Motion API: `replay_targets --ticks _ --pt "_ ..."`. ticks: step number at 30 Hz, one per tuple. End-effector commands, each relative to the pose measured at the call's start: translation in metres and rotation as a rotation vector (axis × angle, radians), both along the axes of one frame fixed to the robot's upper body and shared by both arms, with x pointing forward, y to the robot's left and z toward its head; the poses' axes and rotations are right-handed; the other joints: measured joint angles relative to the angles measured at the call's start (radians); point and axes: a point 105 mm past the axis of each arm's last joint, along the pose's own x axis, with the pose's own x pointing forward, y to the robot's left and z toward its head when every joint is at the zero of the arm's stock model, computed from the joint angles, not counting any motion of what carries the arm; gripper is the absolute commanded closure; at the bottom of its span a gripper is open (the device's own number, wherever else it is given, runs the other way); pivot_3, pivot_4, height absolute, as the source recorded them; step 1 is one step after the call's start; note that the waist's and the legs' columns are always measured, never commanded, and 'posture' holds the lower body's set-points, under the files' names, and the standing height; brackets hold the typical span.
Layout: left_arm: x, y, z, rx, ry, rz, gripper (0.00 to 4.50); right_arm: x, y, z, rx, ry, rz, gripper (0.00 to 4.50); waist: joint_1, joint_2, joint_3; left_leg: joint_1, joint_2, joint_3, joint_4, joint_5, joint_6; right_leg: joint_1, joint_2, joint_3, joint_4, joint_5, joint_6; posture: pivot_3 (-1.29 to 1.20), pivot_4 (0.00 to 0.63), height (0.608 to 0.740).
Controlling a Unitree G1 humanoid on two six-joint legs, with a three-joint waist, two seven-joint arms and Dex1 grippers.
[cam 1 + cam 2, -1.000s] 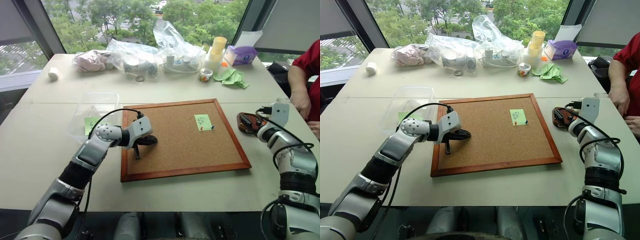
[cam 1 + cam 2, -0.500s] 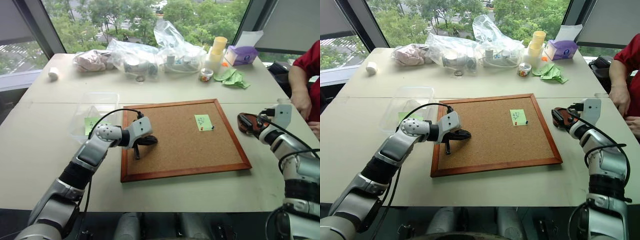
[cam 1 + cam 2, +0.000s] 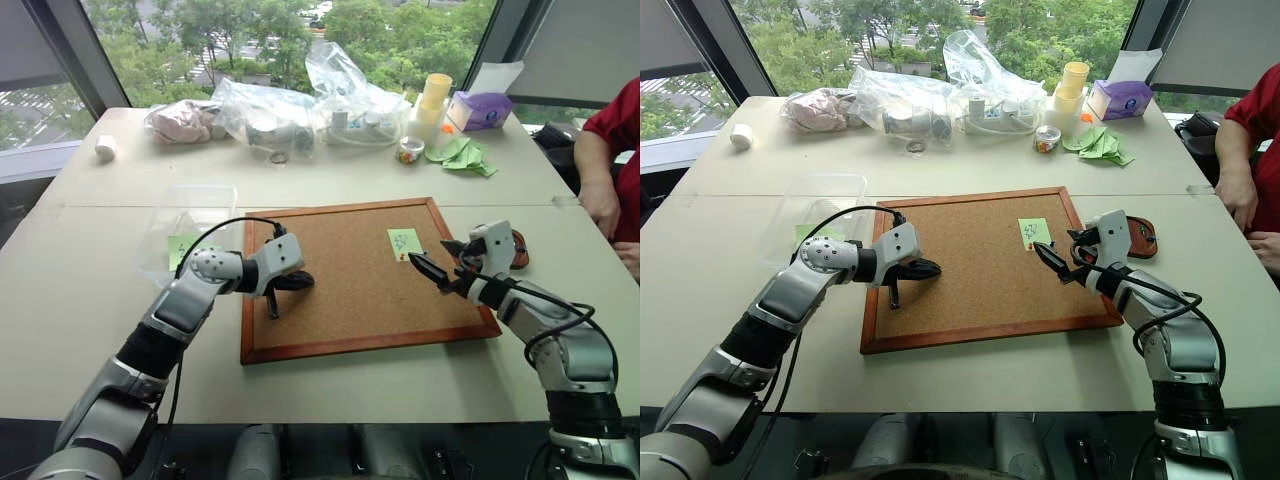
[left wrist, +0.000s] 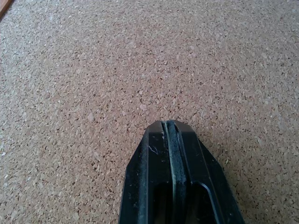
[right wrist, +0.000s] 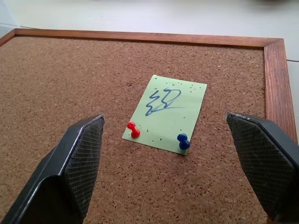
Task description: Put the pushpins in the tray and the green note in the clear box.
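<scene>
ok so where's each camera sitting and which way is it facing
Left and right eye views: on the head, looking forward and down over the corkboard; both arms show, left gripper shut, right gripper open.
Left wrist view: on the left wrist, close over bare cork; its shut fingers show.
Right wrist view: on the right wrist, facing the green note and pushpins; its open fingers show.
Shared: the head views and right wrist view show that note.
</scene>
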Motion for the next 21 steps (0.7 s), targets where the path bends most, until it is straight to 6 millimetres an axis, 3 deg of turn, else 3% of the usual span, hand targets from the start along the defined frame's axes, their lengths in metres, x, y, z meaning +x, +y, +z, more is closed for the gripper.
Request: replay_targets --ticks 1,3,10,19,21 --pt "-0.004 0.005 -0.016 0.042 0.05 0.009 4.5 0.005 0.003 0.007 -0.006 -0.045 0.015 0.44 0.0 0.0 0.0 0.0 0.0 0.0 0.0 0.0 0.0 0.0 0.0 0.0 0.0 0.0 0.0 0.0 0.15 0.738" --pt "-0.004 0.005 -0.016 0.042 0.05 0.01 4.5 0.006 0.004 0.006 -0.009 -0.04 0.015 0.98 0.0 0.0 0.0 0.0 0.0 0.0 0.0 0.0 0.0 0.0 0.0 0.0 0.0 0.0 0.0 0.0 0.15 0.738" --pt "-0.004 0.006 -0.016 0.042 0.051 0.014 4.5 0.012 0.004 -0.001 0.0 -0.034 -0.007 4.39 0.0 0.0 0.0 0.0 0.0 0.0 0.0 0.001 -0.001 0.0 0.0 0.0 0.0 0.0 0.0 0.0 0.15 0.738" --pt "-0.003 0.006 -0.015 0.046 0.045 0.012 4.5 0.012 0.002 -0.001 0.008 -0.04 -0.023 4.46 0.0 0.0 0.0 0.0 0.0 0.0 0.0 0.001 -0.001 0.0 0.0 0.0 0.0 0.0 0.0 0.0 0.15 0.738" --pt "-0.004 0.005 -0.016 0.047 0.047 0.011 4.5 0.013 0.001 0.011 0.027 -0.092 -0.029 4.46 0.0 0.0 0.0 0.0 0.0 0.0 0.0 0.001 -0.001 0.0 0.0 0.0 0.0 0.0 0.0 0.0 0.15 0.738"
